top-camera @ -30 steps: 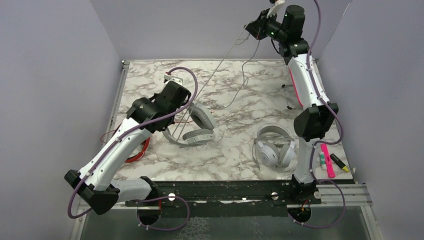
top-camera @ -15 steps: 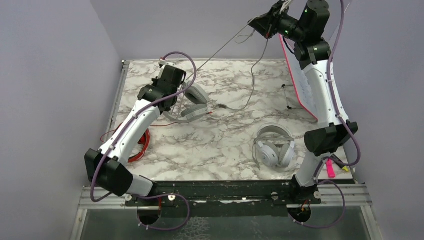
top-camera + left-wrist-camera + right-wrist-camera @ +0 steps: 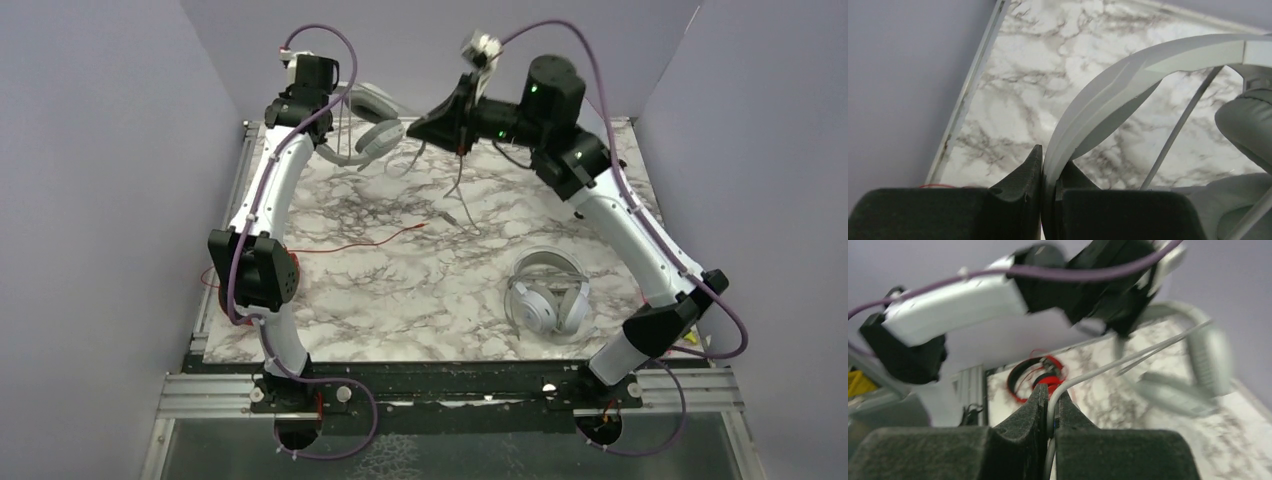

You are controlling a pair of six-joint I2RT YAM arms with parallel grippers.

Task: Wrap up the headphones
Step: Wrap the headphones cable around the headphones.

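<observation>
Gripping grey headset [image 3: 383,135] by stiff, light band with left claw [image 3: 1047,167]; pinching its limp, slippery cable [image 3: 1108,368] in right claw [image 3: 1050,401]. Probably kinks if yanked.

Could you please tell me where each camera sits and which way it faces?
Top external: fixed above and behind the bases, looking down on the table; both arms show.
Left wrist: on the left arm, looking down past the left tool, shut on the grey headset, to the table.
Right wrist: on the right arm, facing the left arm; the right tool pinches the cable.
Shared: the grey headset shows in all three.
</observation>
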